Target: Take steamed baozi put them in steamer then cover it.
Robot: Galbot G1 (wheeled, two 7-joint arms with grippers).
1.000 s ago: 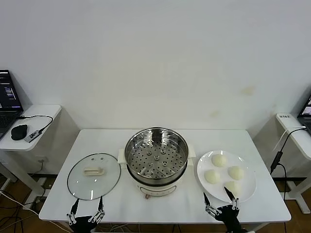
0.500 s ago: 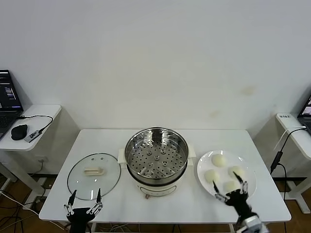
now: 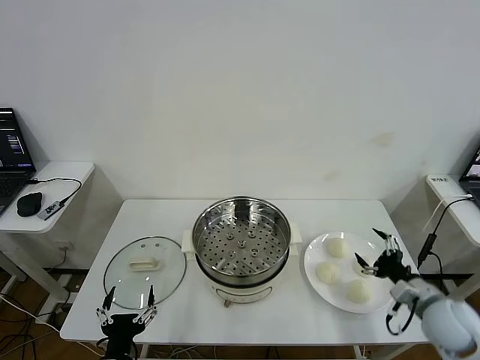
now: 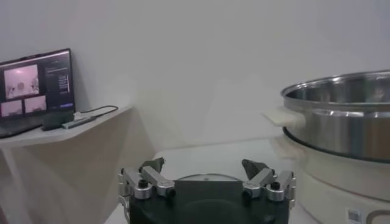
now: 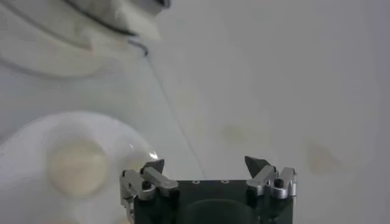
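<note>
The steamer [image 3: 240, 241], a shiny steel pot with a perforated tray on a cream base, stands uncovered at the table's middle; its wall fills one side of the left wrist view [image 4: 341, 122]. Four pale baozi [image 3: 338, 247] [image 3: 327, 272] [image 3: 360, 290] lie on a white plate [image 3: 315, 259] to its right. My right gripper [image 3: 373, 250] hangs open over the plate's right part, with nothing between its fingers. One baozi [image 5: 78, 165] shows on the plate [image 5: 30, 140] in the right wrist view, beside the right gripper [image 5: 206, 163]. My left gripper [image 3: 130, 296] [image 4: 205, 165] stands open and empty at the front edge, just before the glass lid [image 3: 145, 262].
The lid, with a cream handle, lies flat left of the steamer [image 4: 201, 178]. A side desk at the left carries a laptop [image 3: 9, 150] [image 4: 36, 82] and a mouse [image 3: 29, 203]. Another desk with cables stands at the right [image 3: 454, 195].
My right gripper has risen from the table's front edge and swung back and right, over the plate's right side. The left gripper has risen slightly at the front edge.
</note>
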